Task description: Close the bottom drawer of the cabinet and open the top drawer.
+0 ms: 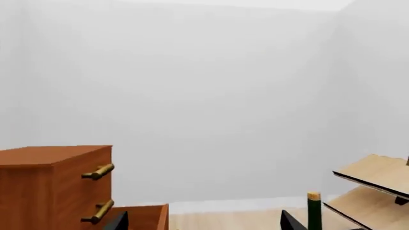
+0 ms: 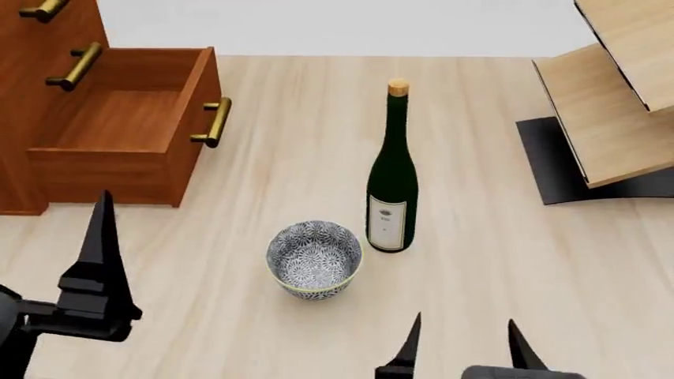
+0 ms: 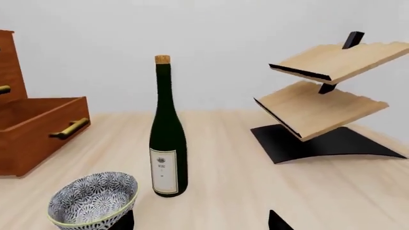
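Note:
The reddish-brown cabinet (image 2: 21, 95) stands at the far left of the table. Its bottom drawer (image 2: 121, 118) is pulled out, showing an empty inside and a brass handle (image 2: 214, 121). The top drawer (image 1: 80, 167) is shut flush, with its brass handle (image 1: 99, 171) showing; in the head view that handle (image 2: 43, 9) and the one of the shut drawer below it show. My left gripper (image 1: 204, 225) is open and empty, in front of the cabinet and apart from it; one of its fingers (image 2: 102, 237) shows in the head view. My right gripper (image 2: 463, 332) is open and empty near the front edge.
A dark green wine bottle (image 2: 393, 181) stands mid-table, with a patterned bowl (image 2: 314, 258) just in front of it and left of the right gripper (image 3: 201, 223). A pale wooden two-shelf rack on a black base (image 2: 605, 118) stands at the right.

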